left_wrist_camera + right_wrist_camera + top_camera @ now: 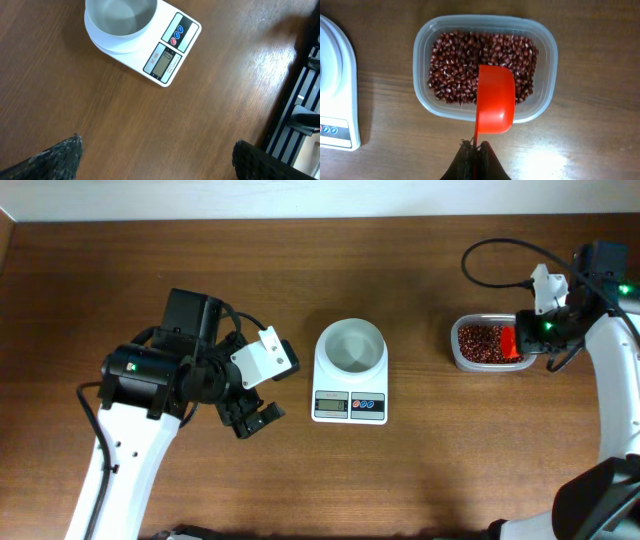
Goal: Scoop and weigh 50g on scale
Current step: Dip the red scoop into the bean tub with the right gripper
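Wooden table [420,470]: the scale [350,385] sits at centre, its display text too small to read. Left gripper [255,395], at 9 o'clock, gapes wide; right gripper [475,150], at 3 o'clock, pinches a red scoop [495,97] over a tub [547,75] of red beans [455,65].

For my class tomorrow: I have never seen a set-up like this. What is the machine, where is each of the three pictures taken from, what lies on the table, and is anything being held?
These are two robot arms at a wooden table, each ending in a two-finger gripper. One picture looks down from above; the other two come from cameras on the wrists, looking past each arm's own fingers.

In the middle stands the scale, white, with an empty round bowl on top. To its right sits a clear plastic tub of small dark red beans.

The right gripper is shut on the handle of a red scoop, which is over the beans. The left gripper is open and holds nothing, beside the scale.
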Robot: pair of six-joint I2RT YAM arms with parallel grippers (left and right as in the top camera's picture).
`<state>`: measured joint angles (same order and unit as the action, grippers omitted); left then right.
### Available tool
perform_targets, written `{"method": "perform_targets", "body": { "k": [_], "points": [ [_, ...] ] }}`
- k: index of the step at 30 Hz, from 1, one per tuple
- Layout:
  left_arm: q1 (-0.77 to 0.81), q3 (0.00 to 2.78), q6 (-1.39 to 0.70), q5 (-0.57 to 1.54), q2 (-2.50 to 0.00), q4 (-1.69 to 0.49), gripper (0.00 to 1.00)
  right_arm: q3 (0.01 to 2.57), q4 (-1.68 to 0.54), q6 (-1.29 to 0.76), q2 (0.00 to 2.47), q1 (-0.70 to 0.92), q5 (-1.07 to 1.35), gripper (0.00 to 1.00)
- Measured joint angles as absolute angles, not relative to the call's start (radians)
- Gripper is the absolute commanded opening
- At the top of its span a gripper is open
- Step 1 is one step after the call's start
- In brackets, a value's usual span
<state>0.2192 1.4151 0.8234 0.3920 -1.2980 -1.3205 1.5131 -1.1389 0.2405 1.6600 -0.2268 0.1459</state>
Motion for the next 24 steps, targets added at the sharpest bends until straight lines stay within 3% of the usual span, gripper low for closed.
{"method": "perform_targets", "body": {
  "k": [24],
  "points": [
    [0.219, 1.415, 0.823, 0.392, -1.298, -1.32, 0.99, 1.514, -1.085, 0.315, 1.826, -0.227, 0.018, 0.04]
  ]
}}
